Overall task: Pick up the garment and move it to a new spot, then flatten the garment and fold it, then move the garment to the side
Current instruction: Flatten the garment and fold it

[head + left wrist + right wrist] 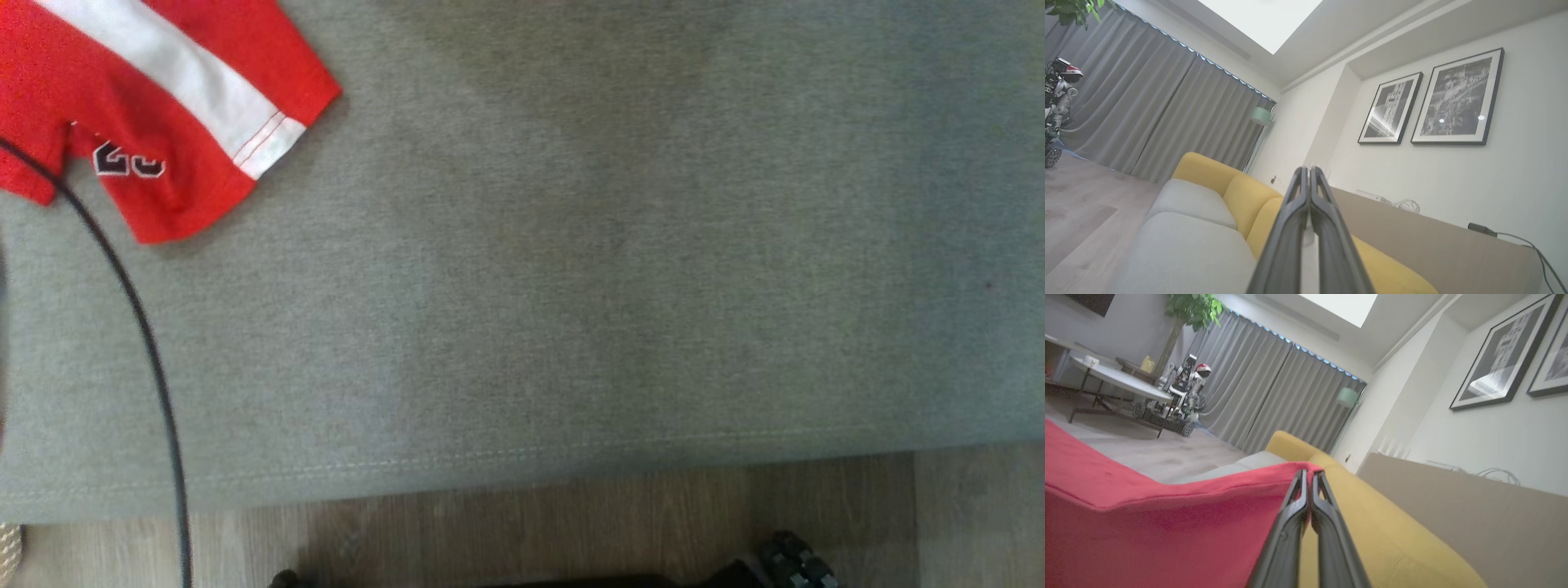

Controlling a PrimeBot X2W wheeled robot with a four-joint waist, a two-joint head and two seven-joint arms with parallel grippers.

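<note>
Plainly, both pincers are pressed together. The left gripper [1309, 168] has its two long dark fingers shut tip to tip on a white edge of the garment. It points over the smooth grey sofa seat [1184, 245] toward the rounded mustard-yellow backrest [1237, 192] at 12 o'clock.

The right gripper [1310, 472] is closed as well. The garment [1159, 522], soft red cloth, sweeps in from 8 o'clock of the right wrist view. Its taut edge climbs to a peak right at the fingertips, so we read it as nipped there.

In the head view we meet the pale wood-grain floor [571, 523] at 6 o'clock, then a stitched front seam and the broad grey woven seat. A thin black cable [155, 359] curves from 7 o'clock up to 10 o'clock and crosses the garment. That part of the garment lies flat on the seat at 10 to 11 o'clock, bright red with a white band and red stitching at the hem. Black numerals outlined in white are partly hidden by a fold.

Farther off hang the pleated grey curtains [1147, 114]. Two black-framed monochrome prints [1457, 98] sit on the white wall.
</note>
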